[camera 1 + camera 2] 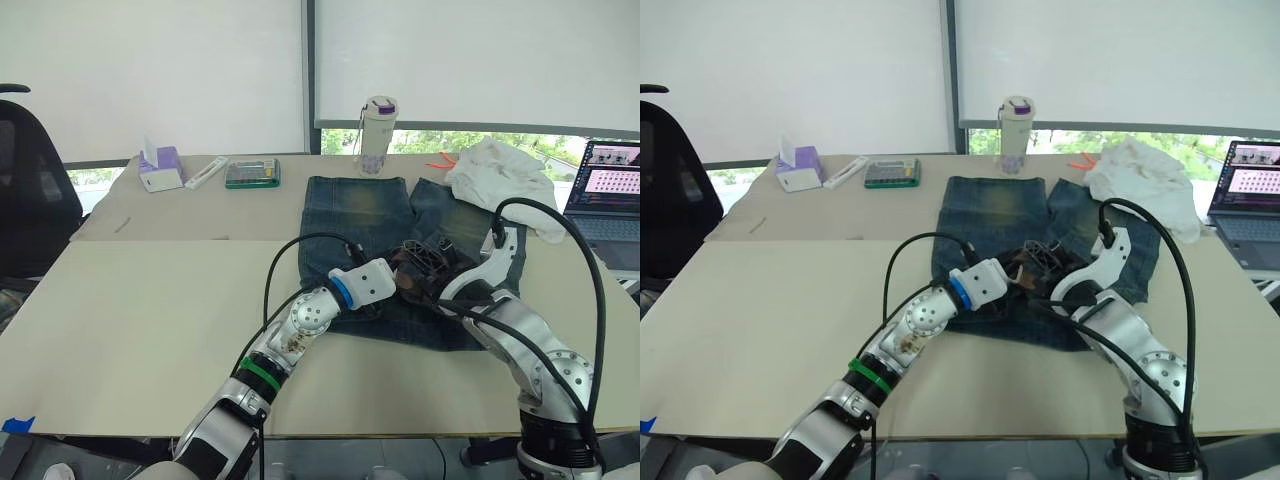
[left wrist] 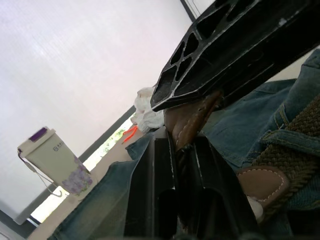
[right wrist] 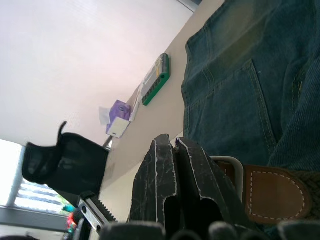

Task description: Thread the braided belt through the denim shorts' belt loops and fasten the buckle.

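Pale beige surface (image 1: 140, 320) before white roller blinds (image 1: 150, 70) split by a dark window frame (image 1: 309, 75); daylight and greenery below the blinds; black office chair (image 1: 30, 190) at left.

One pair of denim shorts (image 1: 380, 215), one braided belt (image 2: 295, 130), one cup (image 1: 378, 135), one tissue box (image 1: 160, 170), one laptop (image 1: 608, 205), one white cloth (image 1: 500, 175).

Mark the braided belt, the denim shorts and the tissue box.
braided belt (image 2: 295, 131): left wrist view, woven strap.
denim shorts (image 1: 355, 205): left eye view, worn leg.
tissue box (image 1: 161, 172): left eye view, purple side.
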Controlling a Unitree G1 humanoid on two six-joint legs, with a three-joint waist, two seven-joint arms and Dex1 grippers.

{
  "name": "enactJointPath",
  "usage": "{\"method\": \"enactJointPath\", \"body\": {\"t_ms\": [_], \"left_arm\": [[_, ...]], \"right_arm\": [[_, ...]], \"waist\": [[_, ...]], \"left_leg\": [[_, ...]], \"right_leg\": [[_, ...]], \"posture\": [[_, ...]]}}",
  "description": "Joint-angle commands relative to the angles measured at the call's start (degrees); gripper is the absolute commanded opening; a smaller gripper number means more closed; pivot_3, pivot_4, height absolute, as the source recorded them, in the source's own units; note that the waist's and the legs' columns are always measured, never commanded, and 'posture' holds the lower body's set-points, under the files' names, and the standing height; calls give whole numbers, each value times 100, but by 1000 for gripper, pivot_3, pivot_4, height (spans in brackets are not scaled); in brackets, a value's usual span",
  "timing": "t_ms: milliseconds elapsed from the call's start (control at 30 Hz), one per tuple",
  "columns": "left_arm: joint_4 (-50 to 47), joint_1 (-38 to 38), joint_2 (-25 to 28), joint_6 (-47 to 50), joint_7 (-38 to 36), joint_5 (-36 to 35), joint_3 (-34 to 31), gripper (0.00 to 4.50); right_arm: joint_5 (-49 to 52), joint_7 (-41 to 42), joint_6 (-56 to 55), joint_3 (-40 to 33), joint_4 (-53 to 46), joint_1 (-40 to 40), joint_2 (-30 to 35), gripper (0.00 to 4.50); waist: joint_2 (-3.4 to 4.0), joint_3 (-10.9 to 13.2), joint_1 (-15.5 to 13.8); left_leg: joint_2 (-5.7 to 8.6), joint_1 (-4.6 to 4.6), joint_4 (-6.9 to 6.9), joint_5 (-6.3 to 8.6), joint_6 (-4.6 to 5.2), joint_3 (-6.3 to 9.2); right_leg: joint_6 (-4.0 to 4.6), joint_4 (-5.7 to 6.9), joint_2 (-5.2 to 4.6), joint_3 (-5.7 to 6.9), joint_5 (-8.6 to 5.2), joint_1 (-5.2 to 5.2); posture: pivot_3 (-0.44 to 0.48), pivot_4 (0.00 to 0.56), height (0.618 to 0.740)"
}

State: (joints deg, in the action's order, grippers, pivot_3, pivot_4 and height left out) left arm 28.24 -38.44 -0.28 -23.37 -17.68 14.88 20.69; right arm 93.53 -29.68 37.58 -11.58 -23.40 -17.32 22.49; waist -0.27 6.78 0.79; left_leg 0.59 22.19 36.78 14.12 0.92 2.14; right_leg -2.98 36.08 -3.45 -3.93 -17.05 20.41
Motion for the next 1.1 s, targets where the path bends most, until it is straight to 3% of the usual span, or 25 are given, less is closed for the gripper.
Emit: {"method": "enactJointPath", "body": {"t_ms": [33,167,367,533,833,1100], "left_arm": [[-188,86,-173,379,-303,-701,-320,0],[-536,292,-480,1269,-837,-1734,-671,0],[-1183,378,-804,3378,-1292,-3595,-1542,0],[-1420,246,-933,4596,-1138,-4729,-2207,0],[-1491,201,-1025,5690,-886,-5863,-2737,0],[-1812,192,-975,5814,-1015,-6082,-2681,0]], "right_arm": [[-670,888,-69,-76,-406,-32,280,1110],[-1827,1970,-184,-86,-448,164,805,2420],[-3559,3880,-482,84,-477,722,1752,2420],[-5504,5037,-962,905,-403,1067,2618,2420],[-7399,5765,-1531,2038,138,833,2389,2420],[-8051,6154,-1198,2284,438,823,2258,2420]], "waist": [[0,0,0],[0,0,9],[-2,2,12],[-10,6,32],[-17,10,-17],[-12,7,-16]], "left_leg": [[0,0,0,0,0,0],[0,-2,0,0,0,0],[2,0,5,0,1,1],[-2,-15,5,1,1,-1],[7,-17,9,0,-1,3],[14,-19,9,-2,-4,8]], "right_leg": [[0,-1,0,0,0,0],[-1,0,3,1,-1,0],[-2,-7,3,2,-1,-1],[-4,-21,14,0,-3,-2],[-4,-17,4,-1,-3,-2],[-4,-17,0,-1,-2,-2]], "posture": [[0,150,740],[0,150,740],[0,150,740],[0,150,740],[0,150,740],[0,150,740]]}}
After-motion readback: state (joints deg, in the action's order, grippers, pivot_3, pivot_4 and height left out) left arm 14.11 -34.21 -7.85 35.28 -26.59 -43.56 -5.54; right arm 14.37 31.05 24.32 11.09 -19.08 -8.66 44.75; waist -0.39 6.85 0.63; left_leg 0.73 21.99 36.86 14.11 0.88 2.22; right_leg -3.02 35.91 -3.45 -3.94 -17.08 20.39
